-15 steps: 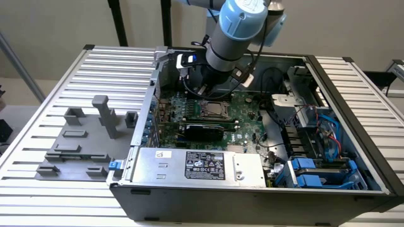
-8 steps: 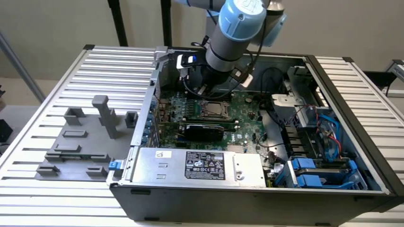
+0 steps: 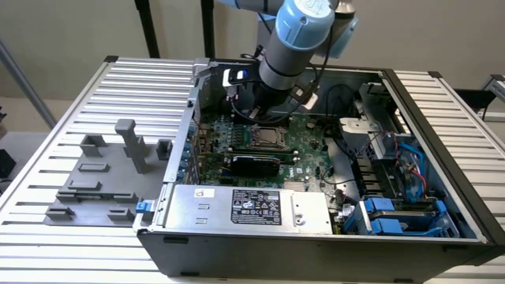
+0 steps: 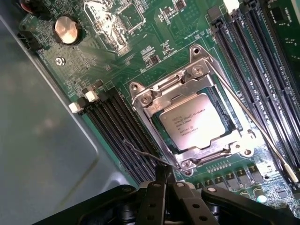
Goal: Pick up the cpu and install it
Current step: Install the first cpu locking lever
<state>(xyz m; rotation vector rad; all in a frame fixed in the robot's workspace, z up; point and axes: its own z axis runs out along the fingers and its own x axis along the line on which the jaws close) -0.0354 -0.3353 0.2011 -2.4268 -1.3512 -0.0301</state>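
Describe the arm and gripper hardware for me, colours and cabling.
The arm is a grey cylindrical tube with a light-blue joint cap. Black cables run down beside its wrist. The gripper is black, with fingers carrying rows of small round holes.

— What sort of place is this?

— A robotics lab or test bench, I'd say. An opened desktop computer case (image 3: 316,236) lies on a ribbed aluminium table (image 3: 63,118), with a blue-jointed robot arm (image 3: 292,41) reaching down into it.

— Anything else pointing that way?

— A grey holder fixture (image 3: 103,183) with upright posts sits on the table at the exterior view's left. Black metal poles (image 3: 146,26) stand along the far side against a plain pale wall (image 3: 71,29). Inside the case, the green motherboard (image 4: 154,56) lies bare.
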